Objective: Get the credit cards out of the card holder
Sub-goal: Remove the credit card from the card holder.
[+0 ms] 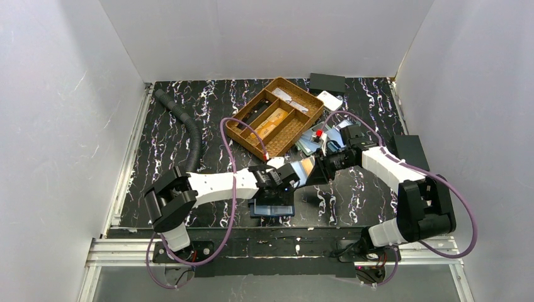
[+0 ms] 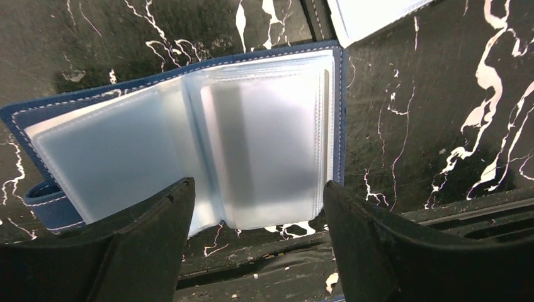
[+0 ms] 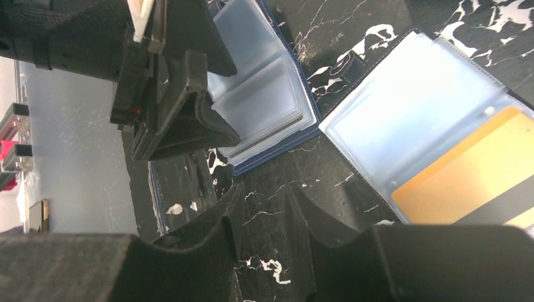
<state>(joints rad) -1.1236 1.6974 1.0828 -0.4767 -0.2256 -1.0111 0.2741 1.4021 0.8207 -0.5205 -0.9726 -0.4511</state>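
Two arms over a black, white-veined surface (image 2: 441, 94), near its front edge.

Left claw (image 2: 258, 198): spread wide and pinching nothing. Its two fingers (image 2: 164, 220) frame the lower edge of an open blue holder (image 2: 264, 126) lying flat below it. Whether the tips touch the holder cannot be told. The holder's clear sleeves (image 2: 113, 157) look blank and cloudy, and no card shows in them in the left wrist view.

Right claw (image 3: 264, 201): parted a little, with bare surface showing between the tips and nothing gripped. It hangs between the blue holder, on its left in the right wrist view, and a second holder (image 3: 409, 107), just beside it on the right.

Card (image 3: 460, 167): a yellow-orange rectangle with a dark stripe along one long side. It sits inside a clear sleeve of the second holder, at the lower right of the right wrist view, partly cut off by the frame edge and by the claw's finger. It is still pocketed.

In the top view the two claws nearly meet at mid-surface. A brown wicker tray (image 1: 277, 116) with compartments lies behind them, and more holders are piled beside its right end.
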